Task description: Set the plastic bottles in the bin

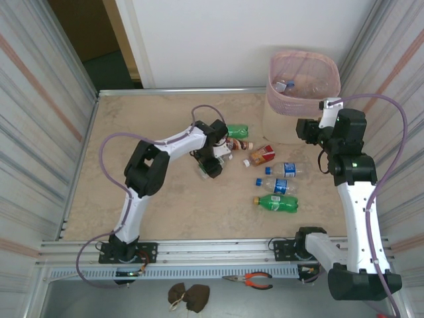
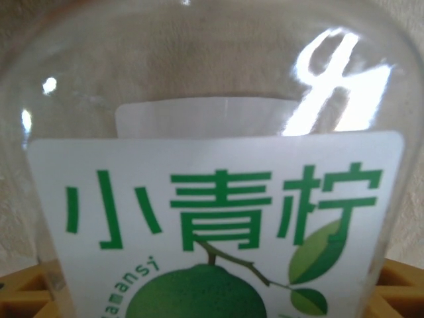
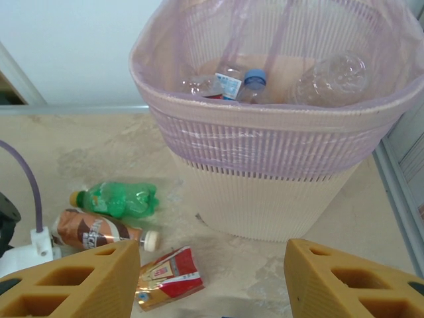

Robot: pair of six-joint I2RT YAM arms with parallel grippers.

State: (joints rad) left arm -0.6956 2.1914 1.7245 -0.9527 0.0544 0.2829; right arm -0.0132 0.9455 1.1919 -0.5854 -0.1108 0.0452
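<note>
Entry: clear lime-label bottle (image 2: 218, 218) sits between the left gripper's (image 1: 211, 167) fingers (image 2: 20, 295); we cannot tell whether they clamp it.
Right gripper (image 3: 212, 265): partly open, empty, facing the bin (image 3: 265, 109).
We list loose bottles (image 1: 275, 203) on the table (image 1: 132, 119) between the arms.

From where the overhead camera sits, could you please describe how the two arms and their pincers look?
Both the left arm and the right arm have white link shells and black joint housings, each trailed by a lilac cable. A small green light glows on the right arm. The right pincer has mustard-yellow fingers moulded with hollow rectangular cells.
</note>
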